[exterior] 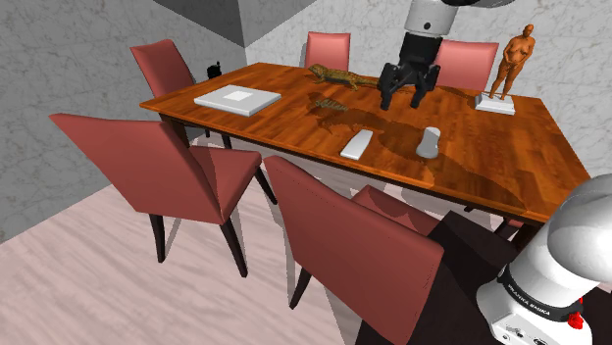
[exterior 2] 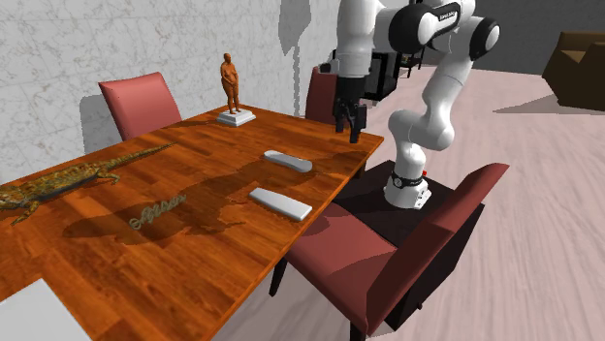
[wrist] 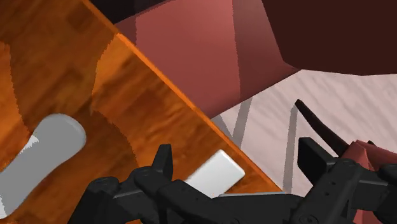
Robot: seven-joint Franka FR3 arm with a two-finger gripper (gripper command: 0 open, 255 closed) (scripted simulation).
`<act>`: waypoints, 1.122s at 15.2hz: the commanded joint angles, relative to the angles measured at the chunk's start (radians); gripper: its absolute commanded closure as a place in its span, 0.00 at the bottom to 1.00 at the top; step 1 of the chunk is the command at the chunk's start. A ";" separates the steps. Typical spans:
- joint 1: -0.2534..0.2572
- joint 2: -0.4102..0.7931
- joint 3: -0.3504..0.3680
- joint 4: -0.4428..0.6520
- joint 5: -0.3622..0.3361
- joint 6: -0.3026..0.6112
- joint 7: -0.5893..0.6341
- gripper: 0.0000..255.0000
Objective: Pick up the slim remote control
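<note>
The slim remote control (exterior: 356,144) lay flat on the wooden table (exterior: 490,147). It was a thin, plain white slab near the edge by the red chairs, close to a rounder grey remote (exterior: 428,142). The gripper (exterior: 403,98) hung above the table, fingers spread wide, gripping nothing. In the wrist view the gripper's black body covered one end of the slim remote, and the grey one ran off the frame's edge.

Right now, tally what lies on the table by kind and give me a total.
Remotes: 2, the slim remote and the rounded remote.
Lizard figures: 2, the large lizard and the small lizard.
Human statuette: 1.
Flat white box: 1.
Total: 6.
</note>
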 commanded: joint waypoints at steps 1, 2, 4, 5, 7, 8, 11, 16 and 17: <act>-0.020 0.062 0.024 0.001 -0.001 0.057 0.086 0.00; -0.029 0.096 0.032 0.011 -0.004 0.079 0.125 0.00; -0.049 0.166 0.048 0.035 -0.012 0.121 0.204 0.00; -0.058 0.202 0.054 0.048 -0.017 0.140 0.243 0.00; -0.077 0.273 0.064 0.077 -0.030 0.175 0.321 0.00; -0.085 0.308 0.067 0.093 -0.037 0.190 0.360 0.00; -0.107 0.413 0.071 0.144 -0.061 0.232 0.475 0.00; -0.134 0.582 0.055 0.239 -0.099 0.282 0.658 0.00; -0.138 0.614 0.049 0.259 -0.106 0.289 0.692 0.00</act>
